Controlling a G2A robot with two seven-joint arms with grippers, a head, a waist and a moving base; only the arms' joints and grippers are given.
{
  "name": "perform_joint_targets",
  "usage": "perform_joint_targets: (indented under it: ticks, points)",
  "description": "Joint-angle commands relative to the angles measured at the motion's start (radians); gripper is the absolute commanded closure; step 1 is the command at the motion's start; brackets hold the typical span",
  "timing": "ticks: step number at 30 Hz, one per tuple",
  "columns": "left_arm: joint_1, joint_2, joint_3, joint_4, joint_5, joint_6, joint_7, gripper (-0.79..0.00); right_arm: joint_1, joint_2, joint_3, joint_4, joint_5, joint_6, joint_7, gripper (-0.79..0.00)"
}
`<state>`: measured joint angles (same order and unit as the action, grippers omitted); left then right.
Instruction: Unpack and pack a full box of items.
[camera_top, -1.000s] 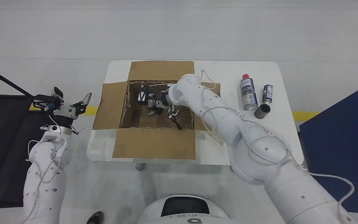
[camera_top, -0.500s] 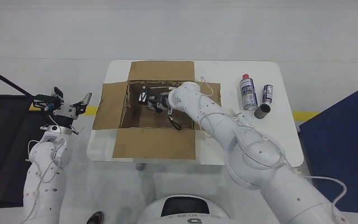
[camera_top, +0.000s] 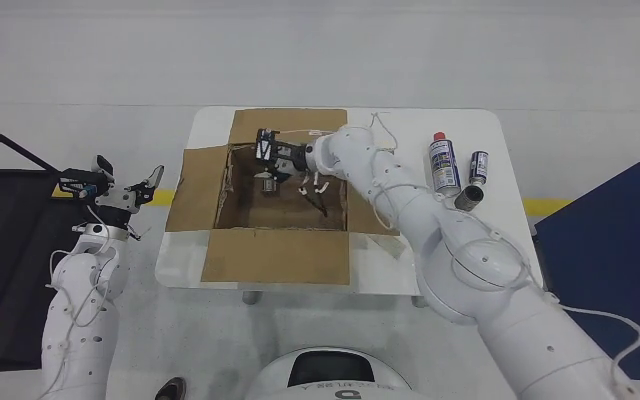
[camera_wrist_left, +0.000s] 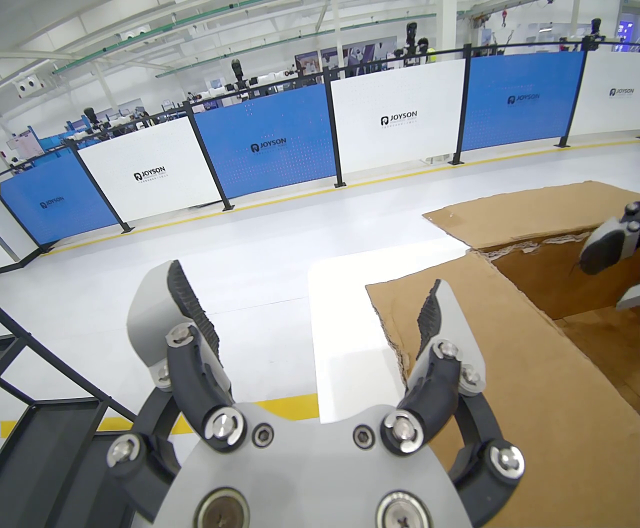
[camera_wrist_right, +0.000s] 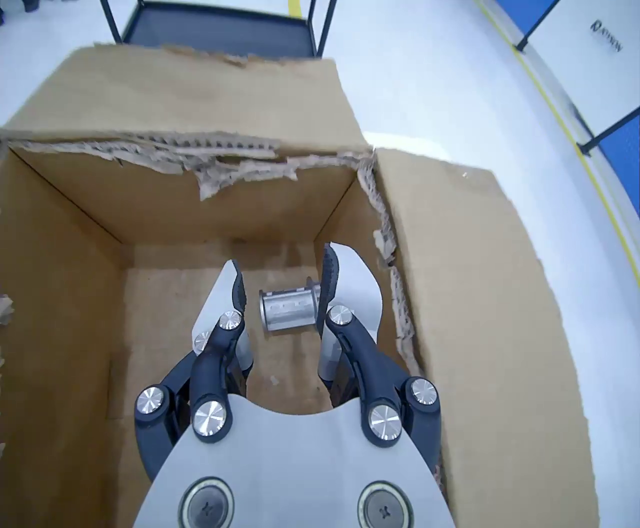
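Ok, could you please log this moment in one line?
right tool: open, over silver metal cylinder in brown cardboard box | left tool: open, empty

Factory hall, blue-white partition panels (camera_wrist_left: 270, 145)

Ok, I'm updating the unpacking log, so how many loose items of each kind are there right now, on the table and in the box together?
spray can with red cap: 1
small blue-and-white can: 1
grey metal cylinder: 2, one on the table, one lying inside the box
Total: 4
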<state>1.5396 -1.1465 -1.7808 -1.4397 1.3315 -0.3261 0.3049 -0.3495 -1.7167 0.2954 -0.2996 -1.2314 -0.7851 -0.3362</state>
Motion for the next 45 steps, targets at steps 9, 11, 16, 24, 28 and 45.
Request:
perform_joint_targets:
  ticks: [9,11,16,24,28,45]
  points:
    - [0.000,0.000,0.000,0.000,0.000,0.000,0.000,-0.785,-0.047,0.198,0.046,-0.215,-0.181,0.019,-0.414,-0.332]
    - [0.000,0.000,0.000,0.000,0.000,0.000,0.000,-0.785,-0.078,0.247,0.084,-0.279,-0.180,0.045,-0.430,-0.594]
    - [0.000,0.000,0.000,0.000,0.000,0.000,0.000,-0.785,-0.107,0.288,0.117,-0.341,-0.181,0.049,-0.388,-0.785]
    - [-0.004,0.007,-0.013,-0.027,0.093,0.038,-0.023,-0.785,-0.138,0.303,0.168,-0.305,-0.110,0.075,-0.435,-0.785]
    - [-0.004,0.024,-0.015,-0.140,0.239,-0.065,-0.111,-0.785,-0.187,0.355,0.242,-0.233,-0.083,0.080,-0.662,-0.785]
    - [-0.081,0.047,0.036,-0.334,0.169,-0.437,-0.387,-0.785,-0.361,0.489,0.406,-0.270,-0.041,0.213,-0.912,-0.785]
